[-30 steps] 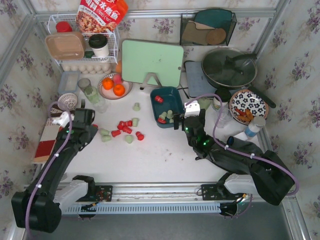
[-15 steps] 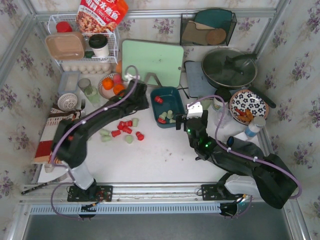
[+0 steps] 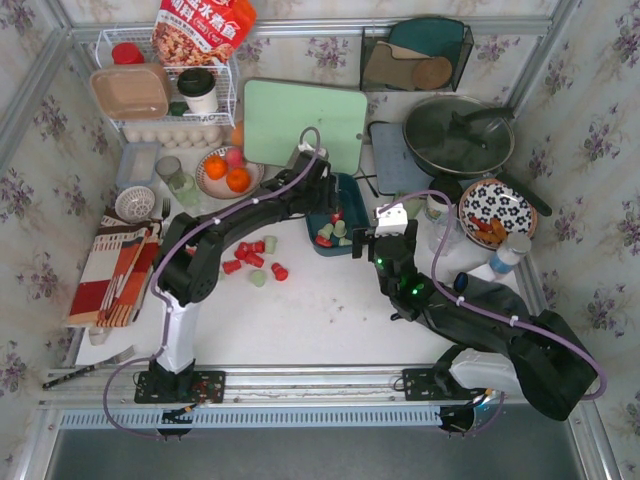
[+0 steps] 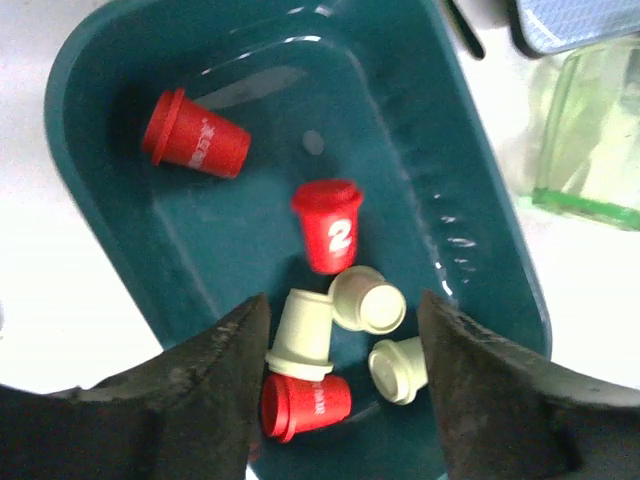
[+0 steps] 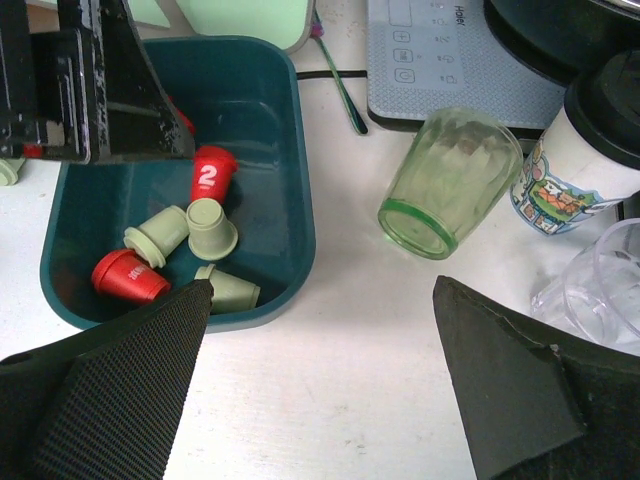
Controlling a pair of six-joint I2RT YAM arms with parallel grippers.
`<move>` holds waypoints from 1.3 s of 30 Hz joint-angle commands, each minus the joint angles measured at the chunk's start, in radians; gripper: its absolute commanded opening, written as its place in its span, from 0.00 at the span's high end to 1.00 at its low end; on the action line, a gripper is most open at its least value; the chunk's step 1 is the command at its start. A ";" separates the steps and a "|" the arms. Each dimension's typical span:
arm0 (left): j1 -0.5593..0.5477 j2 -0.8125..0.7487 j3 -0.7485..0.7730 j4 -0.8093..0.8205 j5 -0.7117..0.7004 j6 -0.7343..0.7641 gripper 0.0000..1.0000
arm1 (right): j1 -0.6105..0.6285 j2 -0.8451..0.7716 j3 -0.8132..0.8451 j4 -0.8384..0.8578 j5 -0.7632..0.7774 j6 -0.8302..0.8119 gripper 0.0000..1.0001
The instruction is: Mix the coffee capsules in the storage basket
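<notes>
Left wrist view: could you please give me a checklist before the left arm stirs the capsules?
1. Left gripper over the storage basket: ok.
2. Left fingers open, empty: ok.
3. Red and pale green coffee capsules both in the basket: ok.
4. All capsules in: not ok, loose capsules lie on the table.
5. Right gripper open, outside the basket: ok.
6. Gap from fingers to capsules: cannot tell.

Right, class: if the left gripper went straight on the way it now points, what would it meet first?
Most likely the basket's floor or far wall, beyond the pale capsules, which sit right between the fingers of the open left gripper. The basket floor lies just beneath them. Depth is hard to judge from the wrist view.
</notes>
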 commanded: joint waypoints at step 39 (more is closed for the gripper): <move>0.598 -0.629 -0.724 -0.580 -0.501 -0.705 0.44 | 0.000 0.013 0.006 0.029 -0.040 0.029 0.00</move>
